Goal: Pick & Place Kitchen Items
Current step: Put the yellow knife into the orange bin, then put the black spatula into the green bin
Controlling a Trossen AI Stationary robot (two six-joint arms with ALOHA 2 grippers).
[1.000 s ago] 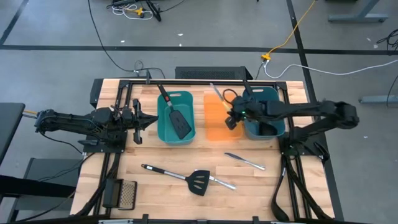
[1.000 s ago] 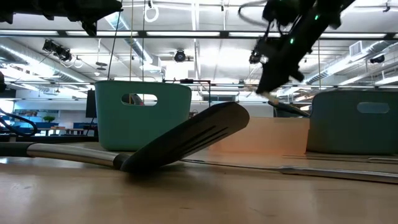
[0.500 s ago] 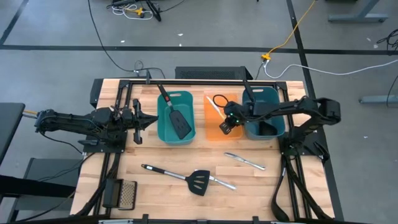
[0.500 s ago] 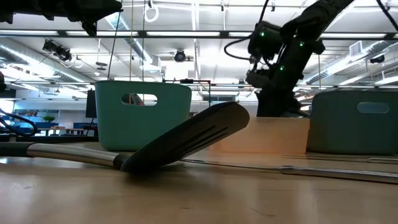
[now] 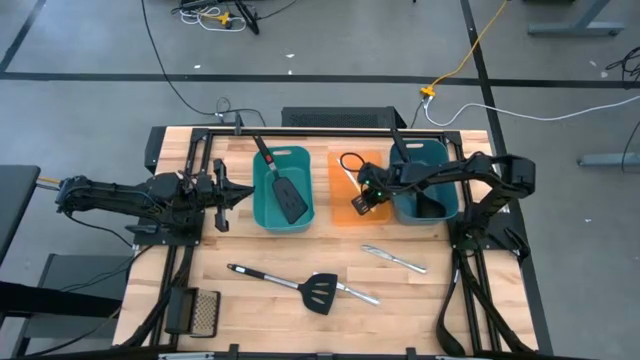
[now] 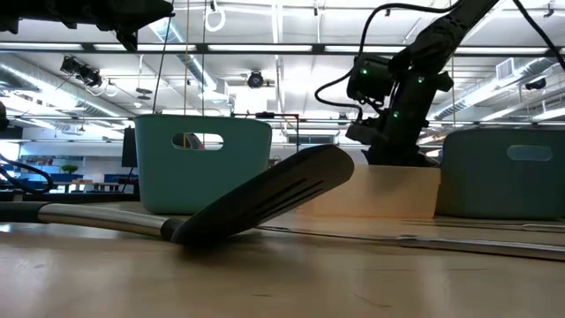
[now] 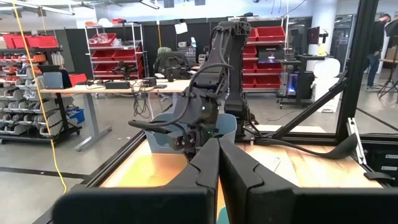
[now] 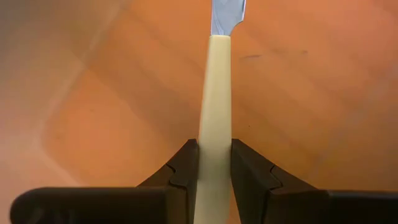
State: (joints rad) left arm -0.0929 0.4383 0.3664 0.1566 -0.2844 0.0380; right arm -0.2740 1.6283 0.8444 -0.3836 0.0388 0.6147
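Right hand [image 8: 214,163] clamping yellow-handled knife [image 8: 214,112], blade pointing straight ahead into orange bin [image 8: 106,106].

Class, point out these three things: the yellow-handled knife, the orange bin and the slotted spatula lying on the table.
yellow-handled knife [image 8: 214,99]: right wrist view, mid-handle.
orange bin [image 5: 343,213]: high view, bare floor near its front edge.
slotted spatula [image 5: 320,291]: high view, black slotted head.

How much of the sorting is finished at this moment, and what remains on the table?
Done: one black spatula lies in the left teal bin. In hand: the right gripper is shut on the yellow-handled knife inside the orange bin. Left: a slotted spatula and a silver table knife lie on the table. The left gripper waits shut at the left side.
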